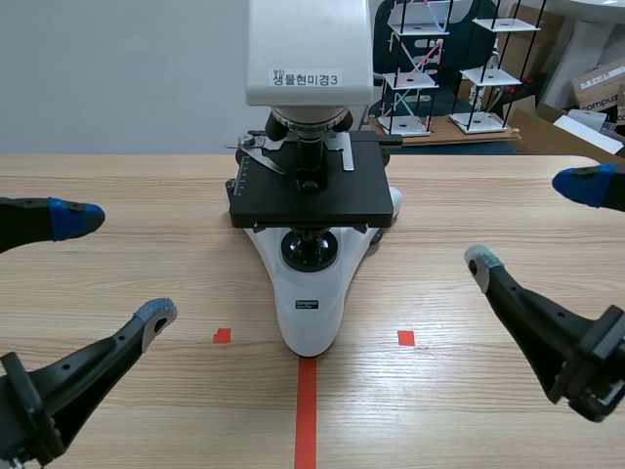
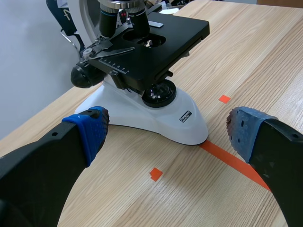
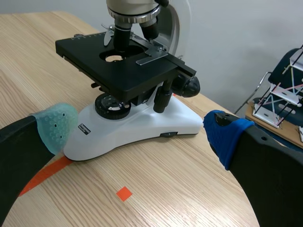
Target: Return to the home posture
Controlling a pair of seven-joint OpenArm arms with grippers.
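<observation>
Left end effector (image 1: 119, 266) hangs low over the table (image 1: 127, 186) at the near left, fingers spread wide and holding nothing. Right end effector (image 1: 533, 223) mirrors it at the near right, equally wide and empty. Between them stands a microscope (image 1: 308, 303). Its head is cut off above and the eyepieces are out of view. Its base runs lengthwise away from the robot, with the rounded end nearest.
</observation>
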